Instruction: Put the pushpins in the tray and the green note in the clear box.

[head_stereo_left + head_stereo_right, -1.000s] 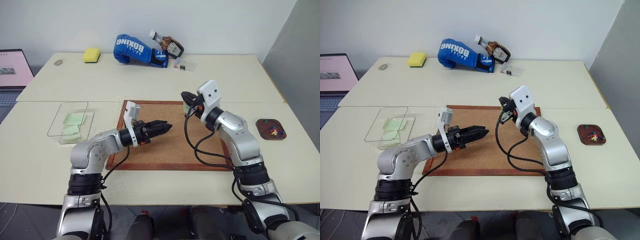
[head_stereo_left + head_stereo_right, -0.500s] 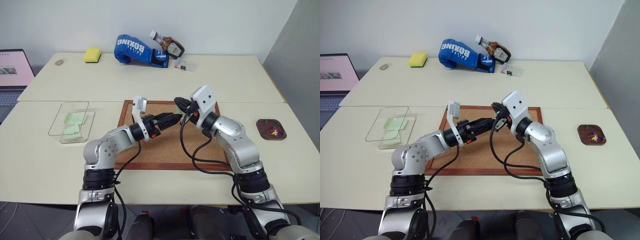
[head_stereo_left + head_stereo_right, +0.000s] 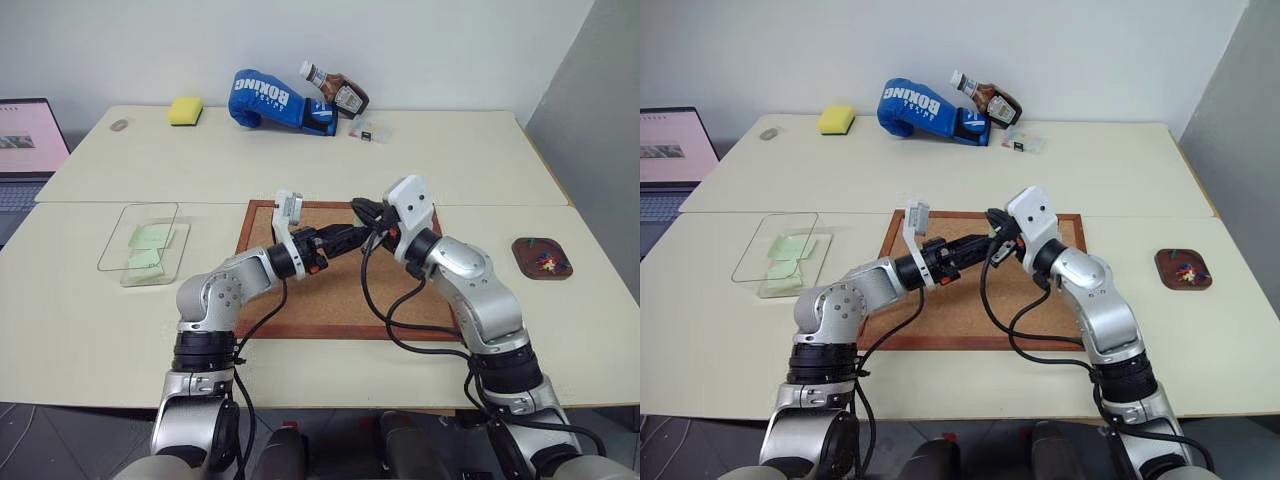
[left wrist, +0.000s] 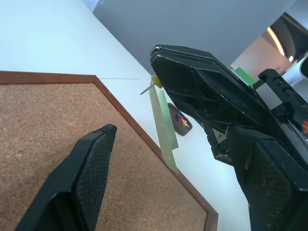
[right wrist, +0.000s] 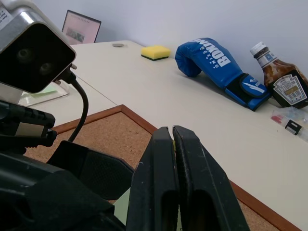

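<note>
Both grippers meet above the far part of the corkboard (image 3: pixel 330 300), tip to tip. The right gripper (image 4: pixel 161 65) has its fingers pressed together on the upper edge of a green note (image 4: pixel 163 127), at the corner where a yellow-headed pushpin (image 4: pixel 153 83) sticks through the paper. The note hangs down from that grip, edge-on in the left wrist view.

The left gripper (image 3: pixel 350 238) has its fingers spread, one on each side of the right gripper's tip and of the hanging note. Whether either left finger touches the paper cannot be told. In the left wrist view, one left finger (image 4: pixel 84 178) sits over the cork surface, apart from the note.

The clear box (image 3: pixel 145 243) lies on the table well out past the left gripper's wrist side, beyond the corkboard frame. Pale green notes already lie inside it.

The tray (image 3: pixel 542 258) sits on the table well to the right of the right gripper, past the right arm's elbow, with small coloured pins in it.

A boxing glove (image 3: pixel 275 98), a sauce bottle (image 3: pixel 338 90) and a yellow sponge (image 3: pixel 183 110) lie far beyond both grippers, at the back of the table.
</note>
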`<state>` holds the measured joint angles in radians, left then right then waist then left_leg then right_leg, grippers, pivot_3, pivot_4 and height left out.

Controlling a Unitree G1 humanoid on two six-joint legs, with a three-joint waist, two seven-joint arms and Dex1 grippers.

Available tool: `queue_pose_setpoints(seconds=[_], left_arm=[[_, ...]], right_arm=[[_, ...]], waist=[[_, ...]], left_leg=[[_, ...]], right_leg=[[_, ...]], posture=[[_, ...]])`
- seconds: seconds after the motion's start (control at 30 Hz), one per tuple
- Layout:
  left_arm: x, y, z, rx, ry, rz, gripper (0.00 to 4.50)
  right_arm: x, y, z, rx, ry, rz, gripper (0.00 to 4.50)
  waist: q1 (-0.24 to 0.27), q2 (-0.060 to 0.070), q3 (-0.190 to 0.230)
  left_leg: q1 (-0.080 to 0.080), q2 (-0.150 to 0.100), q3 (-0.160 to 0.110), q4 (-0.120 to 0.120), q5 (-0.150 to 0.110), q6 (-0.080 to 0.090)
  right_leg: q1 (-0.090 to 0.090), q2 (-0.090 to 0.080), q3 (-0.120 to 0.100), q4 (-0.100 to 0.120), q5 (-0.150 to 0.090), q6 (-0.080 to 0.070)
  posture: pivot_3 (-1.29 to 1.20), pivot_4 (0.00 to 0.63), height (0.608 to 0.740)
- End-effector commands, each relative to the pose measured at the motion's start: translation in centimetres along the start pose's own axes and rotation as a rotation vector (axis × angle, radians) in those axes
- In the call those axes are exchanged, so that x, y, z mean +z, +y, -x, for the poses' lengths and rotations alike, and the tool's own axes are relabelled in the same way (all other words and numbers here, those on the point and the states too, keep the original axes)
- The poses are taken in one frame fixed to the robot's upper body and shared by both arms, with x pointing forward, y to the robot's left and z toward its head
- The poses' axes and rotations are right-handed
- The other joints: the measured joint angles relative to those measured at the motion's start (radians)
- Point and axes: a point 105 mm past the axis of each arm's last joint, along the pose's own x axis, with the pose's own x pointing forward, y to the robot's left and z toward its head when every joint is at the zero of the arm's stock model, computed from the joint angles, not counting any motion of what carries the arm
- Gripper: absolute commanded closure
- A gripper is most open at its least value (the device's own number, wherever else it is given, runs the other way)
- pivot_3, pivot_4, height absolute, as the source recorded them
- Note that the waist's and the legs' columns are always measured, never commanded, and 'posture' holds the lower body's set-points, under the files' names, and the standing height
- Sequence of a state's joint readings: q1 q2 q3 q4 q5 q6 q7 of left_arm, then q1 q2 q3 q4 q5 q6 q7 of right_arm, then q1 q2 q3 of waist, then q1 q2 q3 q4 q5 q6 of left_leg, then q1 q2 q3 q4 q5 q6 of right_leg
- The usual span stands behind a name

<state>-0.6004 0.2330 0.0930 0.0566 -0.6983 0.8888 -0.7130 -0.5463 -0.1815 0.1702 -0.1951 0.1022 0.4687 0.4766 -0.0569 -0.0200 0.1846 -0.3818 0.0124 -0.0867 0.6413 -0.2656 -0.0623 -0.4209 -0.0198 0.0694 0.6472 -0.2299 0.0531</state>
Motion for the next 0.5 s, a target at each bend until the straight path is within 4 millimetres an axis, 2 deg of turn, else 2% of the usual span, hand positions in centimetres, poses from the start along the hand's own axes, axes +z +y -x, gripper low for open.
queue_pose_setpoints(seconds=[0.03,0.27,0.5], left_arm=[[-0.2,-0.2,-0.3,-0.019,0.018,-0.023,0.62],[0.3,-0.1,-0.7,-0.024,0.003,-0.026,0.62],[-0.2,-0.4,-0.8,-0.036,0.016,-0.025,0.62]], right_arm=[[2.7,1.1,0.0,0.040,-0.100,0.009,4.50],[2.7,1.7,0.1,0.062,-0.100,0.008,4.50],[2.9,2.3,0.2,0.087,-0.104,0.010,4.50]], waist=[[0.000,0.000,0.000],[0.000,0.000,0.000],[0.000,0.000,0.000]], left_leg=[[0.000,0.000,0.000,0.000,0.000,0.000],[0.000,0.000,0.000,0.001,0.000,0.000],[0.000,0.000,0.000,0.001,0.000,0.000]], right_leg=[[0.000,0.000,0.000,0.000,0.000,0.000],[0.000,0.000,0.000,0.000,0.000,0.000],[0.000,0.000,0.000,0.000,0.000,0.000]], posture=[[0.00,0.150,0.740],[0.00,0.150,0.740],[0.00,0.150,0.740]])
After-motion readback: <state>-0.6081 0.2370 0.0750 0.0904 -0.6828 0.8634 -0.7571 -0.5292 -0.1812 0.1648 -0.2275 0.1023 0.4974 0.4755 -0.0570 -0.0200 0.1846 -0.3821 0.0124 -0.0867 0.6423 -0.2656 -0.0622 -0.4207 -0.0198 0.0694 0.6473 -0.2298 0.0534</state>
